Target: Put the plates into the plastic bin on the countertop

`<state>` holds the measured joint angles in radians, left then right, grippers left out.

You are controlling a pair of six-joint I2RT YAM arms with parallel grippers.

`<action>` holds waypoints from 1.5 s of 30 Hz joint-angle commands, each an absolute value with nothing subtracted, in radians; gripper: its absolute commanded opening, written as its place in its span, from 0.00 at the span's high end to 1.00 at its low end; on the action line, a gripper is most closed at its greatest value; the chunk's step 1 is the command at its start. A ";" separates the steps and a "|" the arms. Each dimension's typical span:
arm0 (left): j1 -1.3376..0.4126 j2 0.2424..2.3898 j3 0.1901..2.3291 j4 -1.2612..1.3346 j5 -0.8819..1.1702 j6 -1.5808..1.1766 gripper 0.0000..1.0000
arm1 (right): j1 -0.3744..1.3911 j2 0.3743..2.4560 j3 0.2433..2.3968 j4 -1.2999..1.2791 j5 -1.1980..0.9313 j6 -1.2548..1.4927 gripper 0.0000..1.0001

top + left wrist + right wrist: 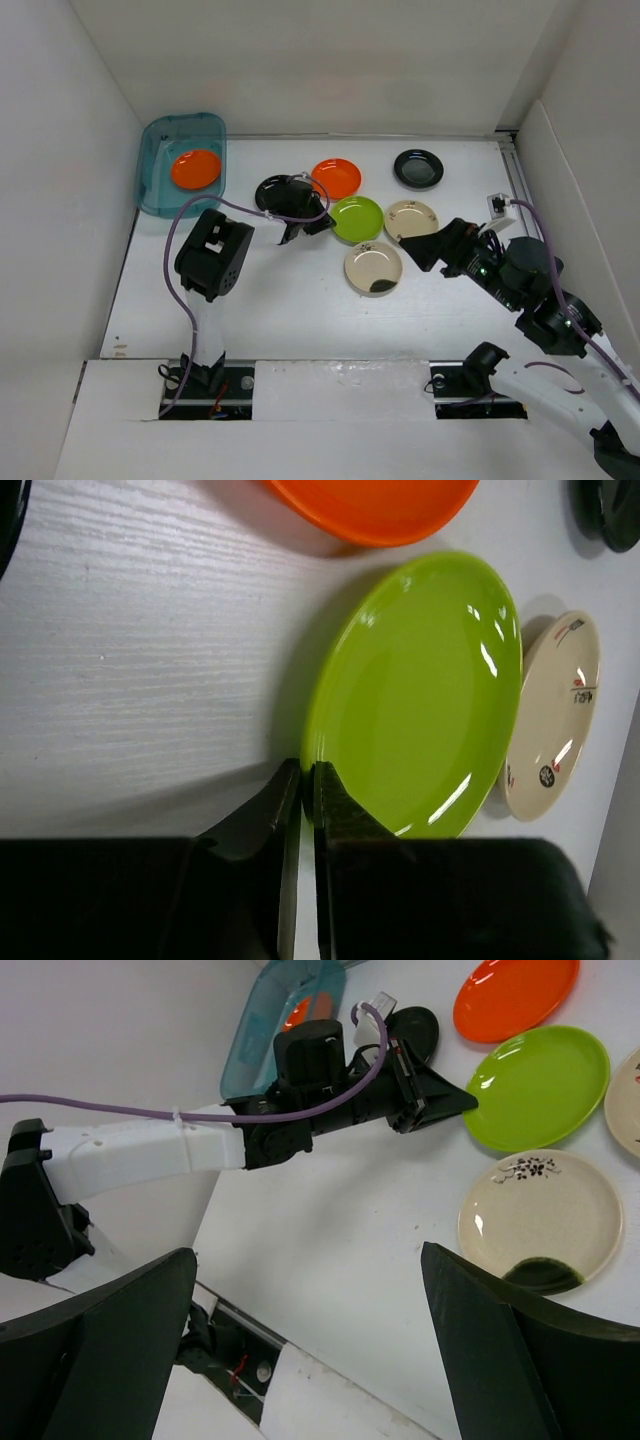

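My left gripper (329,222) is shut on the near rim of the lime green plate (357,219); its fingertips (305,772) pinch that rim (420,690), and the plate lies on the countertop (280,300). The teal plastic bin (160,140) at the back left holds one orange plate (196,168). On the countertop lie a second orange plate (337,177), a black plate (272,190) partly under my left wrist, another black plate (418,168), and two cream plates (411,219) (373,267). My right gripper (412,255) is open and empty above the countertop.
White walls stand close on the left, back and right. The bin (285,1020) sits in the back left corner against the wall. The left arm's purple cable (175,240) loops above the countertop's left side. A small white part (497,205) sits on the right arm's wrist.
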<state>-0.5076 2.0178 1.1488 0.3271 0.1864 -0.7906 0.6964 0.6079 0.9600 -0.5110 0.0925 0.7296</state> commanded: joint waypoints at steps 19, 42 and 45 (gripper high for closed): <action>-0.271 1.721 1.441 -0.138 0.026 -0.804 1.00 | 0.698 0.588 0.971 -0.474 0.072 0.727 0.00; 0.276 2.206 2.036 -0.495 -0.069 -0.816 1.00 | 0.698 0.588 0.951 -0.446 0.023 0.698 0.00; 0.276 2.233 2.071 -0.471 -0.069 -0.804 1.00 | 0.698 0.588 0.951 -0.446 0.023 0.698 0.00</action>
<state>0.2771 2.2570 1.9850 -0.4820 -0.0563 -0.8257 0.6952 0.5949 0.9508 -0.5072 0.0364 0.7139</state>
